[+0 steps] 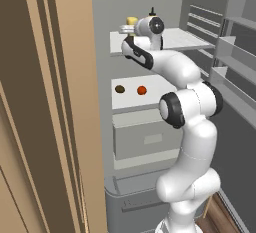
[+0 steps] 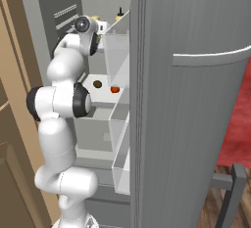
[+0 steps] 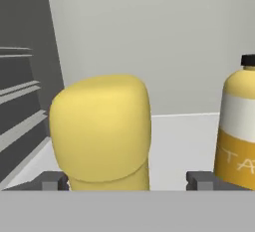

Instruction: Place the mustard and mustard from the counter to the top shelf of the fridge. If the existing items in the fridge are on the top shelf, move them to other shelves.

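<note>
Yellow shows at the upper middle of the left base view: the jar (image 1: 131, 22) stands on the fridge's top shelf (image 1: 180, 39), just behind the arm's wrist, and the dark nozzle of the bottle (image 1: 152, 12) pokes up right of it. The end effector (image 1: 125, 28) reaches in at the shelf's near left edge. One shelf down, at the middle of the frame, the brown lump (image 1: 120, 89) and the orange ball (image 1: 142, 90) lie side by side, a little apart, so the top shelf carries only the mustards.

In the right base view the arm rises at the left and its wrist sits at the upper left, level with the top shelf. The bottle's nozzle (image 2: 119, 12) shows just above the door rack's (image 2: 116, 56) edge, and a sliver of the jar (image 2: 95, 18) beside the wrist. The lump (image 2: 97, 83) and ball (image 2: 114, 89) lie on the lower shelf at the centre.

The hand view has the jar (image 3: 102, 134) large at lower left, standing between the two fingertips (image 3: 50, 181), which stand wide at either side without pinching it: the end effector (image 3: 127, 181) is open. The bottle (image 3: 239, 126) stands at the right edge, close to the right fingertip.

The step in hand looks like the release of the second mustard. Next the hand should draw straight back, clearing jar and bottle without nudging either.
</note>
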